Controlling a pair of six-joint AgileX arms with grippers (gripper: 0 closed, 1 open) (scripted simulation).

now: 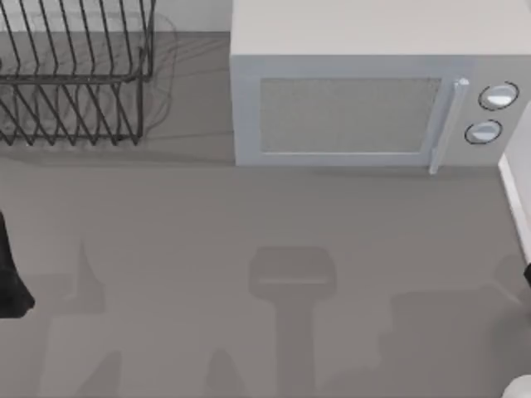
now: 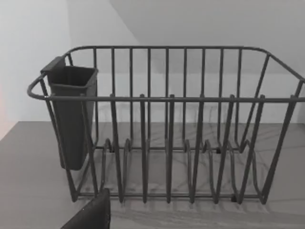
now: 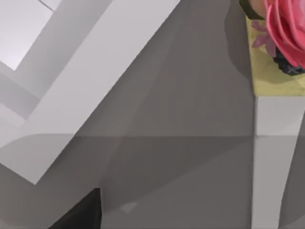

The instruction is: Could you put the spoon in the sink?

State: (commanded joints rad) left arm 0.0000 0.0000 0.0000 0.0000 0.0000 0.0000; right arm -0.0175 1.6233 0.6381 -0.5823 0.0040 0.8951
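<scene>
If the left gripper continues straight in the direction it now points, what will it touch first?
Probably the front wires of the dish rack, which stands straight ahead in the left wrist view, with a dark cutlery cup hanging at one end. Depth is unclear, but the counter before the rack looks free.

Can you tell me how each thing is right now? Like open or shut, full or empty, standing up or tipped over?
Microwave: door shut, standing at the back of the counter.
Dish rack: upright, no dishes in its slots.
Cutlery holder: upright, hung on the rack's end; its inside is hidden.
Left tool: at the table's left edge.
Right tool: at the table's right edge.
</scene>
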